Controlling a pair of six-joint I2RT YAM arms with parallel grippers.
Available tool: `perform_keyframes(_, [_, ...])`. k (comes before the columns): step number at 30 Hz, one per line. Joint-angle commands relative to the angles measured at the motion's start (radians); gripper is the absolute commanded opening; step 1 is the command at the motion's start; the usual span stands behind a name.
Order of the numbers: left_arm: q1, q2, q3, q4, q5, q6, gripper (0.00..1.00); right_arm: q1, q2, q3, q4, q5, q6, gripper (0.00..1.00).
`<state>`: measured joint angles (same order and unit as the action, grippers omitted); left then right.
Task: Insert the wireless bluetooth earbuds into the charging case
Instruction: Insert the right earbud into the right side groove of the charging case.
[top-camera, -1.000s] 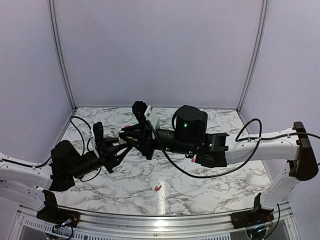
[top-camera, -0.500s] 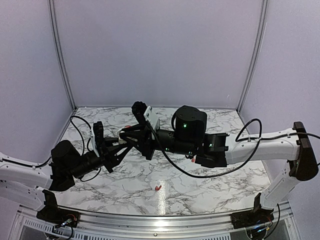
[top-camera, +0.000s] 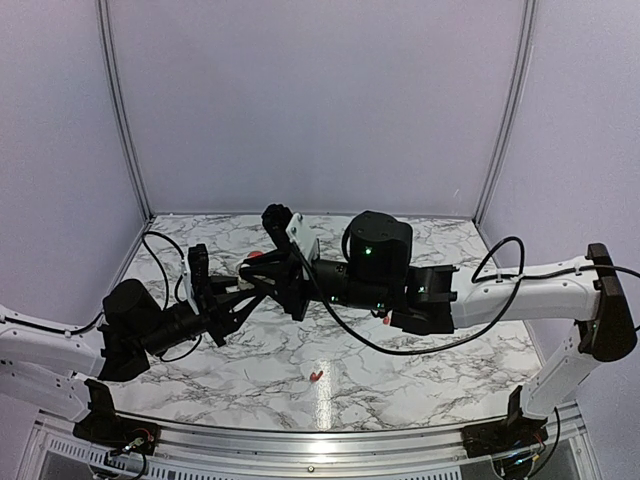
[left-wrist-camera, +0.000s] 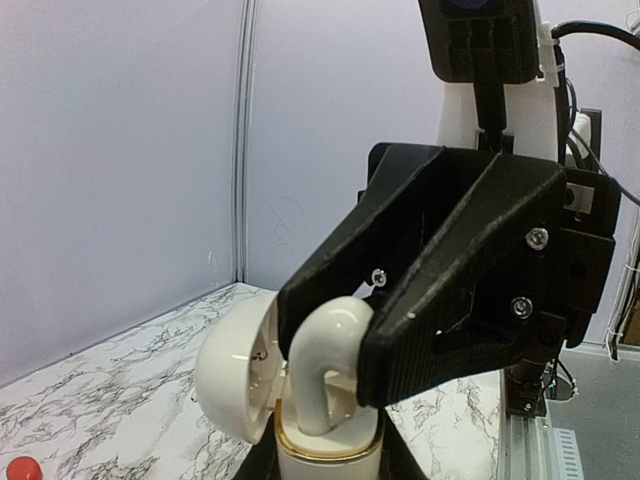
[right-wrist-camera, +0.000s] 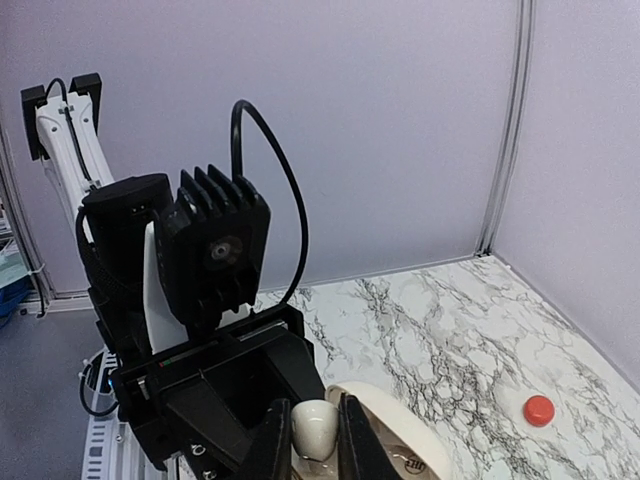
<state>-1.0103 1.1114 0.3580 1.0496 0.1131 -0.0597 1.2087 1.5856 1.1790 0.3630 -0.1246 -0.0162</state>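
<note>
From above, the left claw (top-camera: 258, 284) and right claw (top-camera: 290, 282) meet tip to tip over the middle of the marble table (top-camera: 450, 360). A small red bit (top-camera: 316, 376) lies near the front edge. The left wrist view shows a cream charging case (left-wrist-camera: 325, 450), lid (left-wrist-camera: 235, 375) swung open, pinched in the left claw (its fingers barely show). In the right wrist view the right claw is clamped tight on a white earbud (right-wrist-camera: 313, 425), whose lower end sits at the mouth of the case.

White arm links (top-camera: 520, 285), black motor housings (top-camera: 378, 245) (green lights), looping black cables (top-camera: 400, 352), silver screws (left-wrist-camera: 537, 237) on right end effector (left-wrist-camera: 335, 340)
</note>
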Motion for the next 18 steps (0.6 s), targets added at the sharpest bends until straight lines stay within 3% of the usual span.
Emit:
perform_keyframes(1, [0.006, -0.034, 0.031, 0.008, 0.045, 0.048, 0.00, 0.008, 0.008, 0.023, -0.133, -0.071, 0.040, 0.08])
perform_keyframes(18, [0.007, -0.056, 0.045, -0.040, 0.052, 0.073, 0.00, -0.017, 0.002, 0.009, -0.189, -0.131, 0.062, 0.09])
